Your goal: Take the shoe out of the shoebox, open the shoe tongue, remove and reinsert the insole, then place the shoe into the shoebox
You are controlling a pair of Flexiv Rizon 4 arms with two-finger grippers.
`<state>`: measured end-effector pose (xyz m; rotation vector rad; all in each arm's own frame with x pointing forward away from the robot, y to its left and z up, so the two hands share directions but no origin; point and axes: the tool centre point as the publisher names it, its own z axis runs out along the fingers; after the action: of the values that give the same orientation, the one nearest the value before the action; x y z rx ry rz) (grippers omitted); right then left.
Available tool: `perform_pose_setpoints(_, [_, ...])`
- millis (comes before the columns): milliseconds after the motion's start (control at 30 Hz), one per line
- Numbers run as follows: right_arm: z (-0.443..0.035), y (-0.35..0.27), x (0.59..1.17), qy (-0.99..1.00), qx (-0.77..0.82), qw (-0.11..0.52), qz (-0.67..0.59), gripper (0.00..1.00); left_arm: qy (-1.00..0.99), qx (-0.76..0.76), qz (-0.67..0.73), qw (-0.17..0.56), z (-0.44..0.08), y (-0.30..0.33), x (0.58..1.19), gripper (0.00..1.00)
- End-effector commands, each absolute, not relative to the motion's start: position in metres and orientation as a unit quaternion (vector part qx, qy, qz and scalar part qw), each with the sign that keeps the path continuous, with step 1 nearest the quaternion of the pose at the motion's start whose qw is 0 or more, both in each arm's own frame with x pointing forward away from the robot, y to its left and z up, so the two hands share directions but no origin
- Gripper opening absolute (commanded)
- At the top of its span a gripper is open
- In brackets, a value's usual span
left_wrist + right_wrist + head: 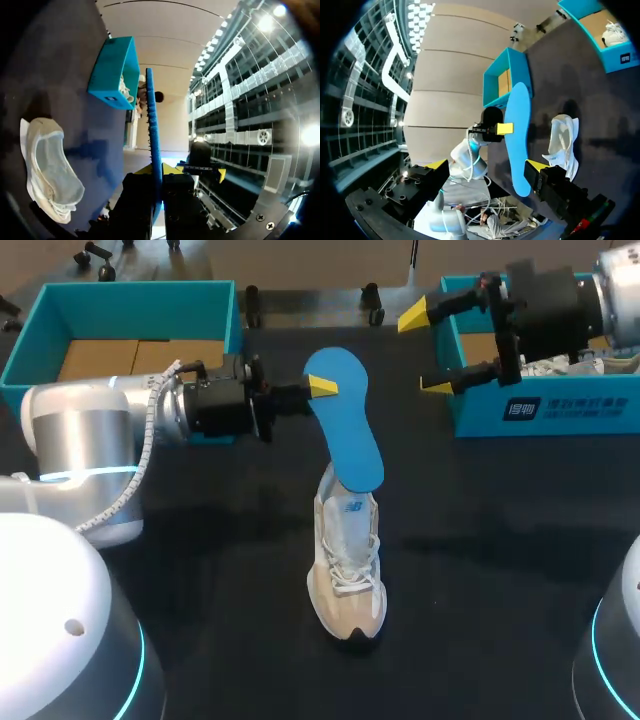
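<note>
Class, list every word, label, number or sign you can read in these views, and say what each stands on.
Front wall of the right shoebox: a black label with white characters beside two rows of dark characters, too blurred to quote.
Tongue of the shoe: a small dark mark, too small to read.
Blue insole and left shoebox: no print visible.

Bright overhead light; soft shadows on the dark table (220, 570); ceiling lamps (279, 10) glare

The insole (345, 420) is above the shoe (347, 565), left shoebox (130, 298) and right shoebox (560, 412) behind at either side
</note>
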<state>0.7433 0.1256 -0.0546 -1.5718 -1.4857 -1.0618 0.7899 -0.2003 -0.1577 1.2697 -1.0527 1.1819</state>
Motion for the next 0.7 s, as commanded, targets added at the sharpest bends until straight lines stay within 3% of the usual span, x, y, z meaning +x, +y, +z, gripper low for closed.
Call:
perform_pose_setpoints(33, [-0.038, 0.126, 0.747, -0.617, -0.643, 0.307, -0.334, 1.00, -0.465, 0.516, 0.471, 0.544, -0.161, -0.203, 0.802, 0.00])
perform_pose_setpoints(467, [-0.018, 0.138, 0.747, -0.643, -0.690, 0.246, -0.224, 1.00, -0.501, 0.494, 0.449, 0.551, -0.166, -0.217, 0.807, 0.00])
perform_pose_setpoints(700, [-0.017, 0.140, 0.748, -0.632, -0.705, 0.248, -0.204, 1.00, -0.503, 0.491, 0.450, 0.551, -0.167, -0.222, 0.806, 0.00])
